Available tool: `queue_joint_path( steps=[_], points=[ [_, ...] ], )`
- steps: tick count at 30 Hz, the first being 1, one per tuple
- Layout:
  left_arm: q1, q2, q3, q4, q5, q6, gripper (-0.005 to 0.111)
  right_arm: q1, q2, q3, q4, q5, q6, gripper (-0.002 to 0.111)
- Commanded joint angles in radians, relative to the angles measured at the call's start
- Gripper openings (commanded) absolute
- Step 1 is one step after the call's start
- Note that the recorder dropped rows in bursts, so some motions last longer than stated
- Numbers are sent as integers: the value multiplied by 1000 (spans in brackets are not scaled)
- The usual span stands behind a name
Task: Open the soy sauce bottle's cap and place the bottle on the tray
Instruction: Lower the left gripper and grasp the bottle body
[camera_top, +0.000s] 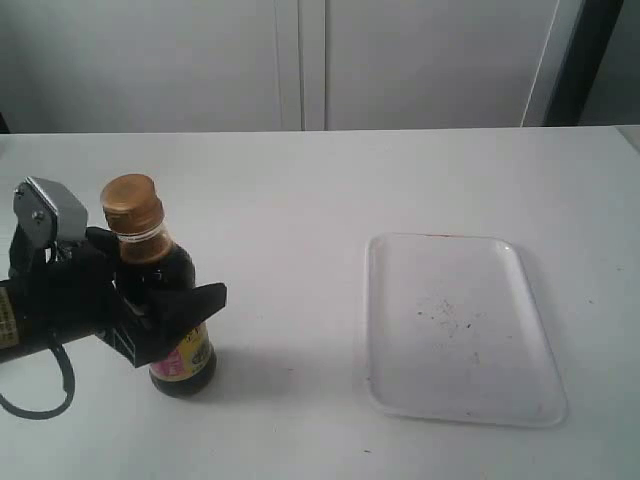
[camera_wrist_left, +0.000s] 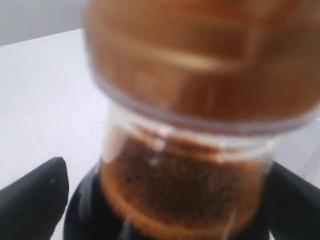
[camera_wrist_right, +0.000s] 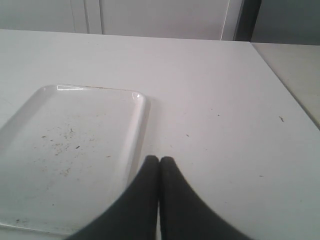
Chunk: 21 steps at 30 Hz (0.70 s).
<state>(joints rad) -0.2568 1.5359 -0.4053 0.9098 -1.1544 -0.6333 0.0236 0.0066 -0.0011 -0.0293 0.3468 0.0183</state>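
While left tool (camera_top: 165, 300) openly surrounds one soy sauce bottle (camera_top: 170, 300), one tray (camera_top: 455, 400) apart.

I am working a bare test bench, likely a lab: a plain white table (camera_top: 300, 200) fills the frame, with blank white cabinet panels (camera_top: 300, 60) along the top and a dark vertical strip (camera_top: 590, 60) at upper right.
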Motion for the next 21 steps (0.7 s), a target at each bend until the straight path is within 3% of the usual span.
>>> queue_joint_path(
  steps=[1,12,16,21],
  points=[
    [-5,43,-4,-5,-33,39,105,5,-7,1,-6,-11,4,0],
    [-5,134,-4,-5,-67,68,102,5,-7,1,-6,-11,4,0],
    [-5,155,-4,-5,-67,84,88,5,-7,1,-6,-11,4,0],
    [-5,180,-4,5,-67,114,57,5,-7,1,-16,-19,2,0]
  ],
)
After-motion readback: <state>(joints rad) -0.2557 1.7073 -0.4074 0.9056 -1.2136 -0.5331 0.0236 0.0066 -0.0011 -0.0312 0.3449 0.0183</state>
